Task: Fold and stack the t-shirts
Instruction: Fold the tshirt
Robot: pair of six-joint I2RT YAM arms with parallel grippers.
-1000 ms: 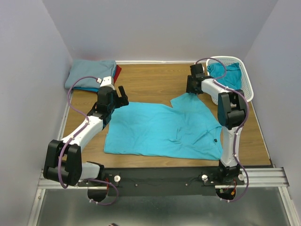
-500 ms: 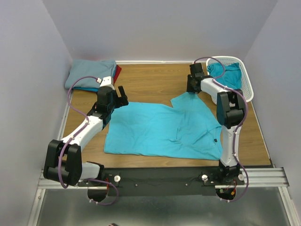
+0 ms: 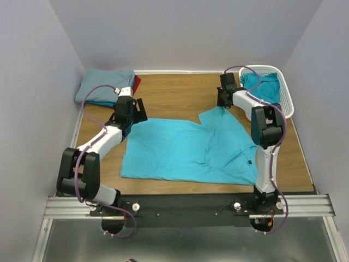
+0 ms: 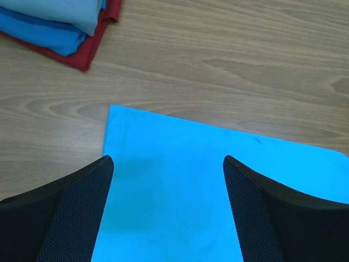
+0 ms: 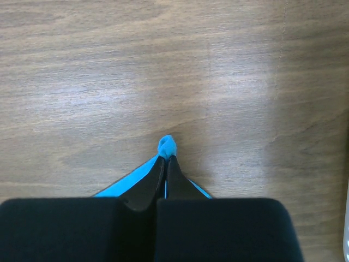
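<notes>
The top camera looks down from above and behind the arm bases (image 3: 264,194), taking in the whole table (image 3: 180,93). The left wrist camera hangs close over the turquoise tee's (image 4: 180,180) far-left corner, the right closer still over its far tip; both spots show in the top view.

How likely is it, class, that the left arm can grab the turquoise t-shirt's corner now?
Probably yes: the left gripper hovers open over that corner of the turquoise t-shirt, with nothing lying between.
</notes>
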